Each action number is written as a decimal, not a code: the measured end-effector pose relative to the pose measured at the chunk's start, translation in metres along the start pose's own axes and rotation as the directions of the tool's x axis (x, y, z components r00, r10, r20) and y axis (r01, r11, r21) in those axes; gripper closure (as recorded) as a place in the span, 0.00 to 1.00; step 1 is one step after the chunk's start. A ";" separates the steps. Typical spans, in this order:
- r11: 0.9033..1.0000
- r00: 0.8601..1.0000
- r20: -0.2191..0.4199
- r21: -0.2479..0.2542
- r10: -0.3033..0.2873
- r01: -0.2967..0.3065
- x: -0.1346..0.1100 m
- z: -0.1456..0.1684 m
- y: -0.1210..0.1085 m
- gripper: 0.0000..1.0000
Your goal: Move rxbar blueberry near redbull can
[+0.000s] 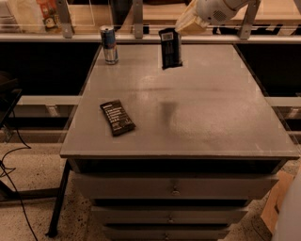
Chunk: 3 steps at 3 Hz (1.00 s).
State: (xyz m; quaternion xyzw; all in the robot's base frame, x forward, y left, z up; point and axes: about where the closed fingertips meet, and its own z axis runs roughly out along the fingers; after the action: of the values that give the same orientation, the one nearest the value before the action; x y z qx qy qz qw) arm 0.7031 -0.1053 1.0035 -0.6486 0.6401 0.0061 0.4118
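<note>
From where I stand, the tool [180, 28] is up over the far edge of the surface [216, 103], a little right of the middle of that edge. It is closed on the top end of the rxbar blueberry [170, 48], pinching the wrapper by its upper crimp. The bar hangs straight down from it, long side upright, with its lower end clear of the surface and nothing touching it but the tool. The white arm [216, 9] behind the tool reaches in from the far right.

The redbull can [109, 44] stands upright at the far left corner of the surface, its silver top showing. The hanging bar is to the right of the can, apart from it, with bare grey top between them.

A second bar in a black-brown wrapper [117, 117] lies flat toward the near left corner, turned at a slant to the edges, white text lines facing up. It is well apart from both the can and the held bar.

A soft shadow [167, 110] falls on the middle of the surface, nearer to me than the hanging bar. Under the surface there is a stack of drawers [174, 186], and dark cables [14, 188] trail on the floor to the left.
</note>
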 end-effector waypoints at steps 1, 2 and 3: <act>1.000 0.999 0.020 0.008 -0.027 0.027 -0.011 0.026 -0.013 1.00; 0.998 0.998 0.039 0.030 -0.052 0.051 -0.014 0.053 -0.027 1.00; 0.996 0.995 0.065 0.068 -0.070 0.065 -0.013 0.077 -0.040 1.00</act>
State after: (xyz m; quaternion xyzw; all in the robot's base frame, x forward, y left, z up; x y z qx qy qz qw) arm 0.7742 -0.0587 0.9804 -0.6553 0.6034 -0.0070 0.4544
